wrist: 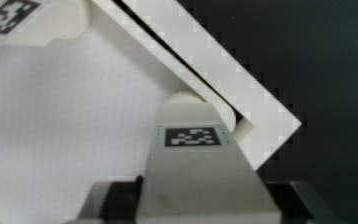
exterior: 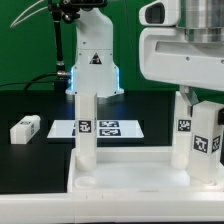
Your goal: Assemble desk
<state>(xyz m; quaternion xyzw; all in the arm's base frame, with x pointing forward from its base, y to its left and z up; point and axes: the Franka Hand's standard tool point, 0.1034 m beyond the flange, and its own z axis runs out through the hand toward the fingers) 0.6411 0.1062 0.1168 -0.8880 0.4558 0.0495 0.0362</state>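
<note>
Desk top (exterior: 130, 170), three upright legs (exterior: 85, 125), one loose leg (exterior: 25, 128), one pincer (wrist: 197, 204).

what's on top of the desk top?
Two upright legs stand on the desk top: first leg at the exterior view's left, second leg at its right. The gripper holds a third leg beside it. Sockets beneath the standing legs are covered; the front-left one is empty.

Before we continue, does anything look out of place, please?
Nothing damaged or askew. One spare leg lies on its side on the table, apart from the desktop; the gripped leg in the claw and the freestanding leg stand upright.
</note>
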